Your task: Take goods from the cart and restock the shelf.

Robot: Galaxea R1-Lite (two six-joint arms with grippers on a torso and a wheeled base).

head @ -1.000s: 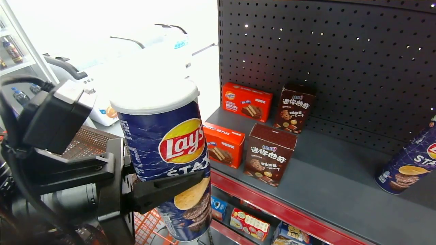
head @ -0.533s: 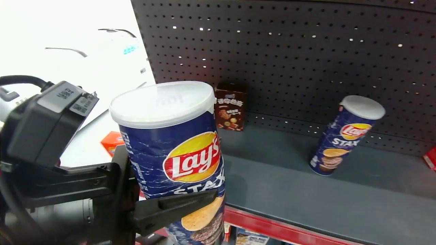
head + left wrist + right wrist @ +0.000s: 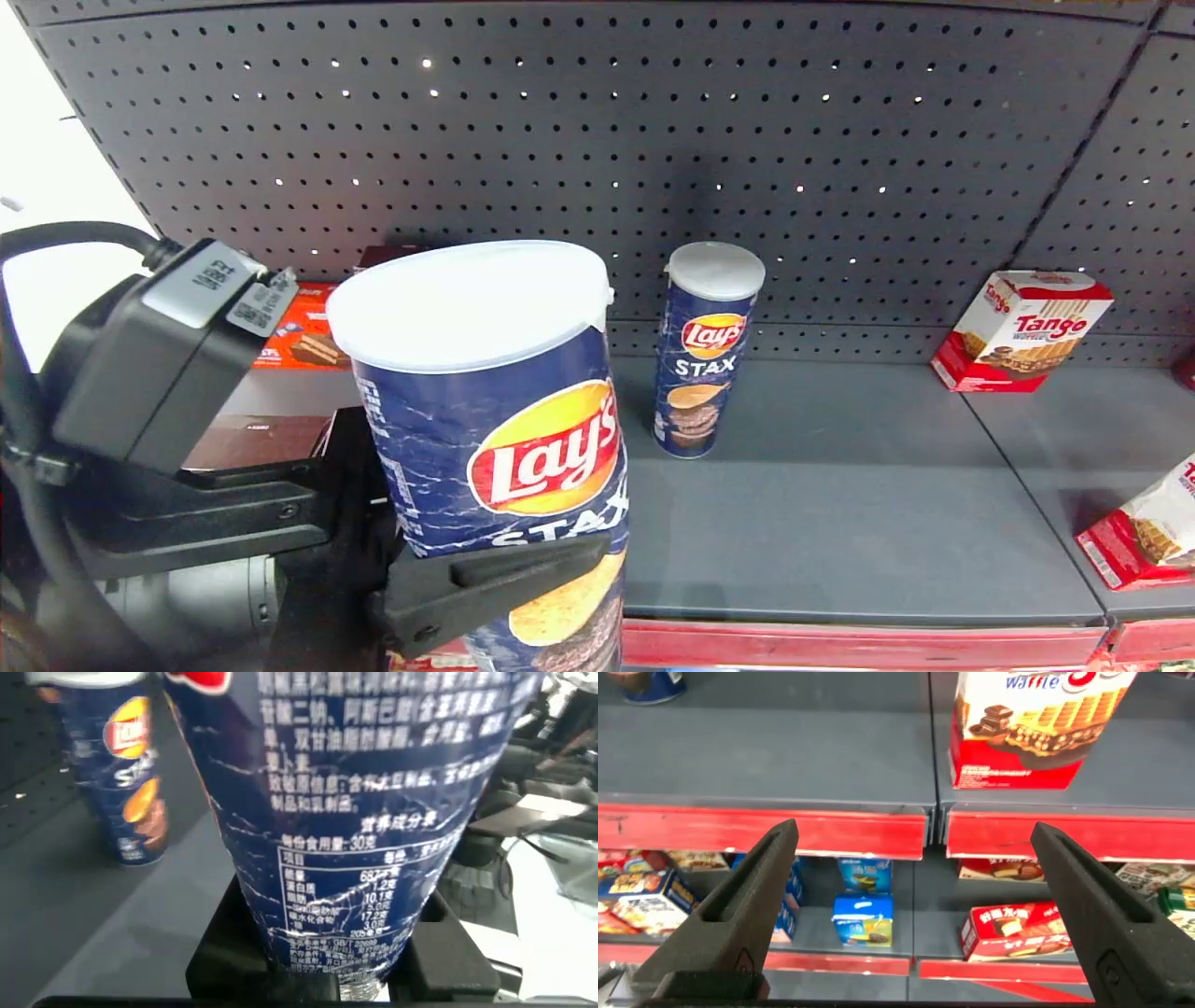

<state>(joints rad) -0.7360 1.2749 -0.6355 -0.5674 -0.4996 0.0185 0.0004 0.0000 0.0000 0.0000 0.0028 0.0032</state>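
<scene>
- Grey shelf [image 3: 840, 523] with a red front edge, right ahead.
- Blue chip can [image 3: 485, 420], upright, pinched by the left gripper [image 3: 509, 569] just before the shelf's front edge.
- Second chip can [image 3: 707, 355] standing on the shelf, towards the back.
- Right gripper [image 3: 913, 835], fingers spread wide, facing the shelf front.

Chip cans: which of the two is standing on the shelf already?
The far can, upright near the pegboard with nothing touching it. The near can is clamped in the left hand.
</scene>
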